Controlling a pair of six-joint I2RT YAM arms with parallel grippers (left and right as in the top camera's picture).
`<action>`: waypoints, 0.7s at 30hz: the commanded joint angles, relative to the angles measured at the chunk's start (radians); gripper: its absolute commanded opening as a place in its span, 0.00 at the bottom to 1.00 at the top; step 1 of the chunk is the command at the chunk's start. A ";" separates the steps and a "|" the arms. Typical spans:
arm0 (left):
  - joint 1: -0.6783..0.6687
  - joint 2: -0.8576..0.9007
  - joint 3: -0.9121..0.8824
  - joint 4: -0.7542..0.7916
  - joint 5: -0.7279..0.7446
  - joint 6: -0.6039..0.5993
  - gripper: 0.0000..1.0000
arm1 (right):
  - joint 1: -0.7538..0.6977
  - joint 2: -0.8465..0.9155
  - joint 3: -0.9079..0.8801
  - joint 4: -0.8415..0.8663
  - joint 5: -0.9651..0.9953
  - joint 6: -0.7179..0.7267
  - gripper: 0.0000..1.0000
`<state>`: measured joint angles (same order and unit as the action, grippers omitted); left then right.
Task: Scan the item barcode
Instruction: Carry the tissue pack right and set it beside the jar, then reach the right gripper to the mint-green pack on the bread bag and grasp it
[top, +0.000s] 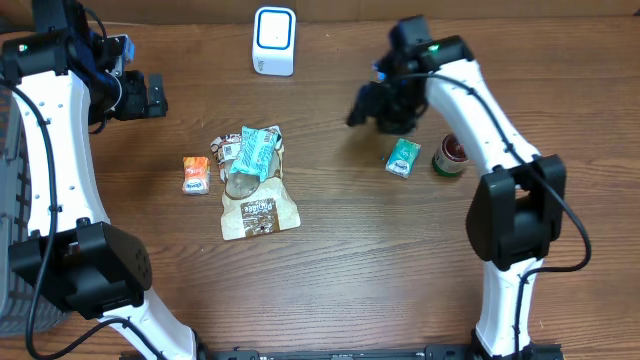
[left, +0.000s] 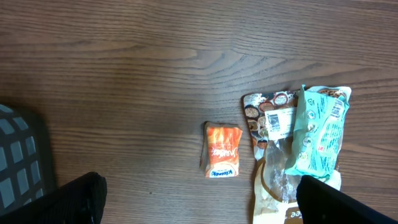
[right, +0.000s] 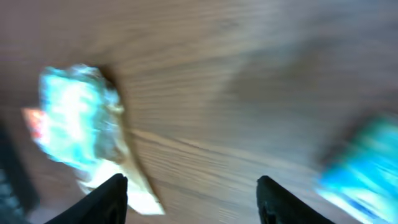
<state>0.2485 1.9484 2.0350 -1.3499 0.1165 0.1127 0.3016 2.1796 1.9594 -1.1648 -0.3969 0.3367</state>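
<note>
1. The wooden table (top: 400, 270) fills the overhead view, with all the goods lying on it.
2. The left arm (top: 60, 150) runs up the left edge. Its left gripper (top: 155, 95) sits in the upper left, well apart from every item. In the left wrist view the jaws of this gripper (left: 200, 185) stand wide apart, one finger in each lower corner and nothing held between them.
3. The right arm (top: 480, 110) rises along the right side. Its right gripper (top: 365, 108) hangs right of top centre. The right wrist view is blurred, yet the jaws (right: 191, 186) show clearly apart with nothing between them.
4. A grey gridded object (top: 10, 200) is cut off by the left edge.
5. A brown pouch (top: 258, 212) lies flat just left of centre.
6. A teal pouch (top: 255, 152) lies across the brown pouch's upper end, white labels facing up.
7. The white scanner (top: 274, 40) stands at top centre, apart from the goods.
8. A small teal packet (top: 403, 157) lies on the wood just below and right of the right gripper, not held; it appears as a teal smear (right: 360, 168) at the right edge of the right wrist view.
9. A round can (top: 450, 157) sits just right of that packet.
10. An orange tissue pack (top: 196, 175) lies just left of the pouches, apart from them.
</note>
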 joint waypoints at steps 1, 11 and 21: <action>-0.008 -0.015 -0.005 0.000 0.007 0.022 1.00 | 0.091 -0.011 -0.044 0.102 -0.076 0.129 0.56; -0.008 -0.015 -0.005 0.000 0.007 0.022 1.00 | 0.297 0.008 -0.192 0.477 -0.006 0.343 0.51; -0.008 -0.015 -0.005 0.000 0.007 0.022 1.00 | 0.372 0.119 -0.192 0.566 0.060 0.381 0.50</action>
<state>0.2485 1.9484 2.0350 -1.3502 0.1165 0.1127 0.6735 2.2585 1.7725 -0.6018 -0.3748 0.6910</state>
